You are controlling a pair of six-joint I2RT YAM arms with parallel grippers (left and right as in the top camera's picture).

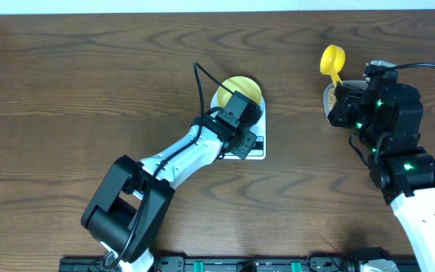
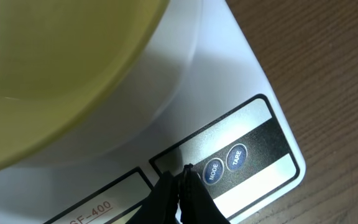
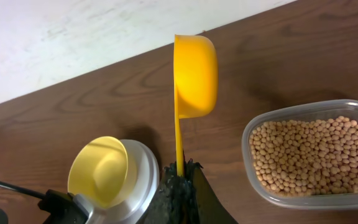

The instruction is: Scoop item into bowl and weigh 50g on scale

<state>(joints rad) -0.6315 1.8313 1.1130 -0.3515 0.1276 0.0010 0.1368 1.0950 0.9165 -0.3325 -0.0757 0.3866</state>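
This is looking like a robotics lab bench, not a kitchen. A left arm [image 1: 180,159] and a right arm [image 1: 399,151] are reaching over a wood-grain table [image 1: 66,75], with a black rail [image 1: 225,265] running behind their bases and a cable [image 1: 200,83] looping beside the left gripper [image 2: 182,175]. A bare white wall [image 3: 73,37] is rising beyond the yellow scoop [image 3: 194,74], and a scale [image 2: 229,81] is lying under that gripper.

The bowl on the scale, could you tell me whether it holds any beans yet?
Empty: the bowl shows a bare yellow inside, and the beans sit in the clear tub.
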